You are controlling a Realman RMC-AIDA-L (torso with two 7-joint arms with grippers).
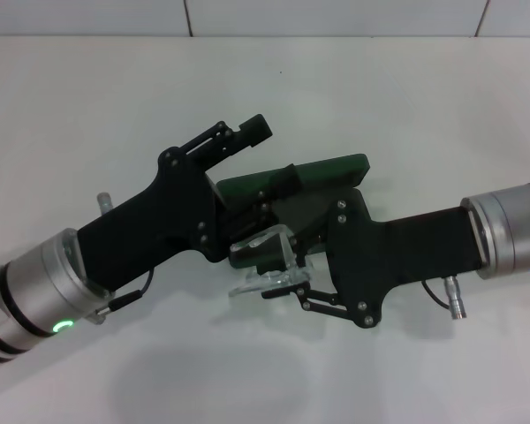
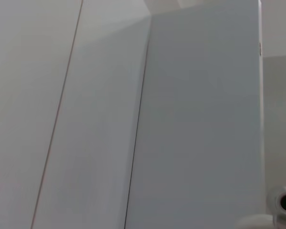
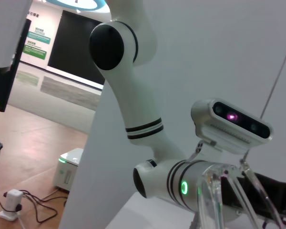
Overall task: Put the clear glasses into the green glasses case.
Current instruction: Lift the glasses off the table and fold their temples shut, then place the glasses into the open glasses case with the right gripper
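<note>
Counter (image 1: 353, 97): pale and plain, filling the head view; a tiled wall edge runs along the top of the frame.
Left arm: enters from the lower left of the head view; its left claw (image 1: 238, 141) sits just left of centre, fingers reaching up and right over the near-left end of the case, with a wide gap and nothing between them.
Right arm: enters from the right edge of the head view; its right claw (image 1: 278, 278) is at centre, pinching the clear glasses.
Green glasses case (image 1: 322, 170): centre of the head view, lid raised, partly hidden by both claws.
Clear glasses (image 1: 269, 265): just below centre, at the front edge of the case, tilted; they are held up off the counter.
</note>
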